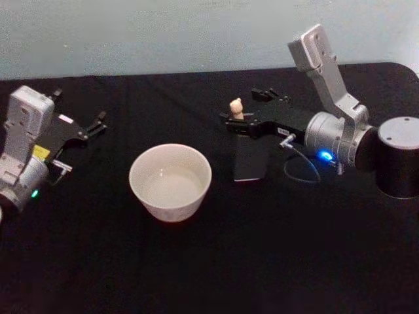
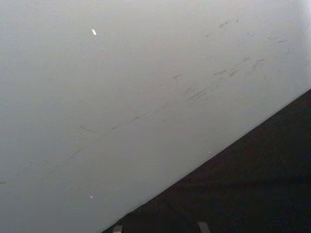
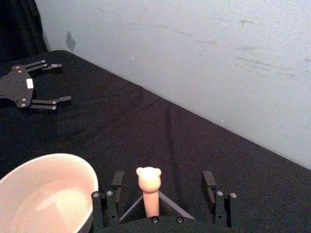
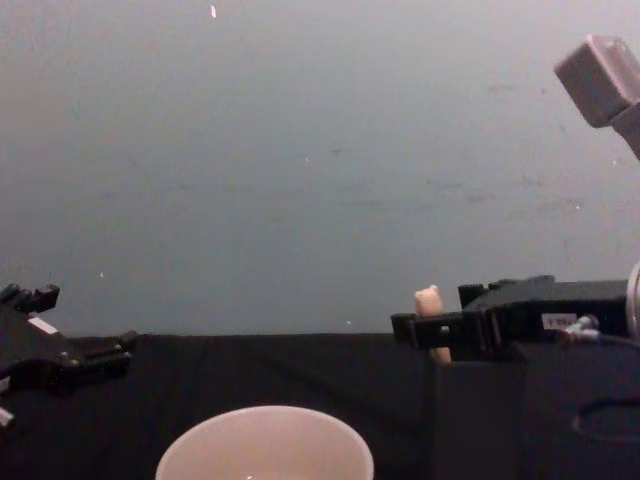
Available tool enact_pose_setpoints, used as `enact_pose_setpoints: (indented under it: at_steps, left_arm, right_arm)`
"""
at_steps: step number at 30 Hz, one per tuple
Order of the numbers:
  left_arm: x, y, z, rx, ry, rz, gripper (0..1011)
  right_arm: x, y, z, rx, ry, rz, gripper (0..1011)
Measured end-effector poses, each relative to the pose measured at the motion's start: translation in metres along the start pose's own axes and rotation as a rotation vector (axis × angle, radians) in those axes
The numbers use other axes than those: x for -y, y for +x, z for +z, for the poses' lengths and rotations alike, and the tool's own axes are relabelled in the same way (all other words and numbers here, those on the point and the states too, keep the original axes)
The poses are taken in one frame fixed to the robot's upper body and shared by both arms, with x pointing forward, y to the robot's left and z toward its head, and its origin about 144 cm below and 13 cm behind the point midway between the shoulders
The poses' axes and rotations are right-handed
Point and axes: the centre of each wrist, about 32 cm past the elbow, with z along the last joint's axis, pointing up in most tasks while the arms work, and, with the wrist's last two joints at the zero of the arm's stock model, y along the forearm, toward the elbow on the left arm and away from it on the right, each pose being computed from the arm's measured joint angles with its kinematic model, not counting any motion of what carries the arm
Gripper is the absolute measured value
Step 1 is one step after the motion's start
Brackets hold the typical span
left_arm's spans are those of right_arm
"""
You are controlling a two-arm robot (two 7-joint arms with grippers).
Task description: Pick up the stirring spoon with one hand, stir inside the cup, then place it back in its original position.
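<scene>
I have the right gripper (image 3: 163, 175) just right of the cup (image 1: 171, 209), level with the top of the holder (image 1: 249, 163). Its fingers (image 3: 117, 180) are spread wide, one on each side of the spoon (image 3: 148, 182), and neither touches it as far as I can see. The spoon stands upright in the holder, its bear head poking above the rim, near the cup but apart from it. The left gripper (image 1: 80, 110) sits well left of the cup, fingers splayed, holding nothing.
</scene>
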Motion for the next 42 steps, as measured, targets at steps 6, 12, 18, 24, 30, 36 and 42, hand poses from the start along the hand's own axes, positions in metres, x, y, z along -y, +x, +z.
enact_pose_setpoints:
  at_steps: [6,12,18,24,30,36,42]
  left_arm:
    - [0.0000,0.0000,0.0000,0.000,0.000,0.000,1001]
    - [0.0000,0.0000,0.0000,0.000,0.000,0.000,1001]
    - [0.0000,0.0000,0.0000,0.000,0.000,0.000,1001]
    - [0.0000,0.0000,0.0000,0.000,0.000,0.000,1002]
    - [0.0000,0.0000,0.0000,0.000,0.000,0.000,1001]
    - [0.0000,0.0000,0.0000,0.000,0.000,0.000,1001]
    - [0.0000,0.0000,0.0000,0.000,0.000,0.000,1001]
  right_arm:
    - [-0.0008,0.0004,-0.0007,-0.005,-0.002,0.002,1002]
    - [-0.0019,0.0004,-0.0007,-0.007,-0.004,0.008,1002]
    - [-0.0024,0.0000,-0.0010,-0.001,-0.004,0.011,1003]
    - [-0.0024,0.0000,-0.0010,-0.001,-0.004,0.011,1002]
    - [-0.0023,0.0000,-0.0009,-0.001,-0.004,0.010,1002]
    - [-0.0022,0.0001,-0.0009,-0.002,-0.003,0.010,929]
    - [-0.0021,0.0001,-0.0008,-0.002,-0.003,0.010,764]
